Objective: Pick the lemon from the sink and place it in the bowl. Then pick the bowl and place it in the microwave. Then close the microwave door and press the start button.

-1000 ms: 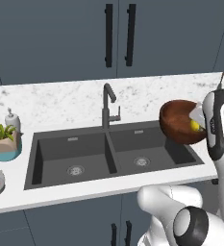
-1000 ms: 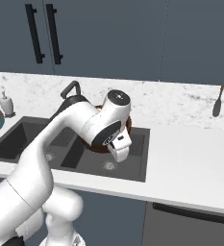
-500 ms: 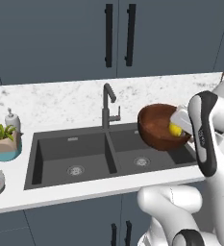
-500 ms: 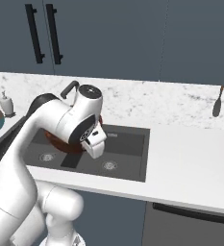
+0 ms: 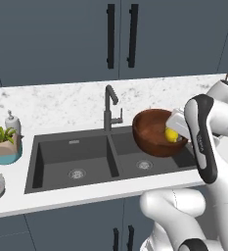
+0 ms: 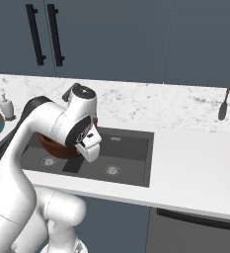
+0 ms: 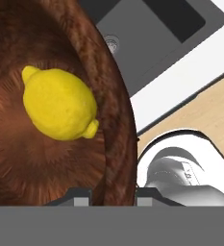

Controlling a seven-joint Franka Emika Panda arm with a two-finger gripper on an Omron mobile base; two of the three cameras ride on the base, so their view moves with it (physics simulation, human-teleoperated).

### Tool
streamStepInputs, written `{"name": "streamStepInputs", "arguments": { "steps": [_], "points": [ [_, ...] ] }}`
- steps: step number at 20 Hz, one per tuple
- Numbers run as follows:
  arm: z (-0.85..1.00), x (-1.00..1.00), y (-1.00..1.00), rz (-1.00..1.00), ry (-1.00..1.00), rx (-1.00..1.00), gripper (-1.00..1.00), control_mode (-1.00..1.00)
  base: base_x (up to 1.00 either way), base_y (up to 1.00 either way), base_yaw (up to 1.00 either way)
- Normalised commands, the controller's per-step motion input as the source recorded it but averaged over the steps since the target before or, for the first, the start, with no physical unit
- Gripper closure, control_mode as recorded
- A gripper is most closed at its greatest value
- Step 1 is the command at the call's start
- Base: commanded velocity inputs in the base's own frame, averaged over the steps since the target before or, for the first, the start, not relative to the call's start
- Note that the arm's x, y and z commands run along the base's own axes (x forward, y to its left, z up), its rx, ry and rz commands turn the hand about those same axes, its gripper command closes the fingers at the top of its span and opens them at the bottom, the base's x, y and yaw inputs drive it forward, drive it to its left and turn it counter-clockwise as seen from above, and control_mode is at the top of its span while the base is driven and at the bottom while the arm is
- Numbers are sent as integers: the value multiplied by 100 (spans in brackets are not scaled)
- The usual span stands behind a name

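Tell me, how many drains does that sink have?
2. One drain sits in the left basin of the sink, the other in the right basin, just under the bowl that the gripper holds. None looks hidden.

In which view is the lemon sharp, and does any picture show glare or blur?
Hand view: the lemon is sharp and evenly lit inside the bowl, without glare. Left base view: the lemon is small and partly hidden behind the gripper. Right base view: soft, flat lighting, no glare.

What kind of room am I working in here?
A kitchen, by the look of it: a double-basin sink with a gooseneck faucet set in a marble counter, dark cabinets above.
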Motion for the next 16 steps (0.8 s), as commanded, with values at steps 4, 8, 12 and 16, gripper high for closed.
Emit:
{"name": "streamStepInputs", "arguments": {
  "steps": [4, 8, 12, 16],
  "points": [
    [0, 0, 1, -1, 0, 0, 100, -100, 0, 0, 0],
    [0, -1, 5, -13, 0, 0, 100, -100, 0, 0, 0],
    [0, -6, 3, -10, -2, 0, 100, 100, -8, 6, -15],
    [0, 0, 0, 0, 0, 0, 100, 100, -28, 13, -45]
  ]
}}
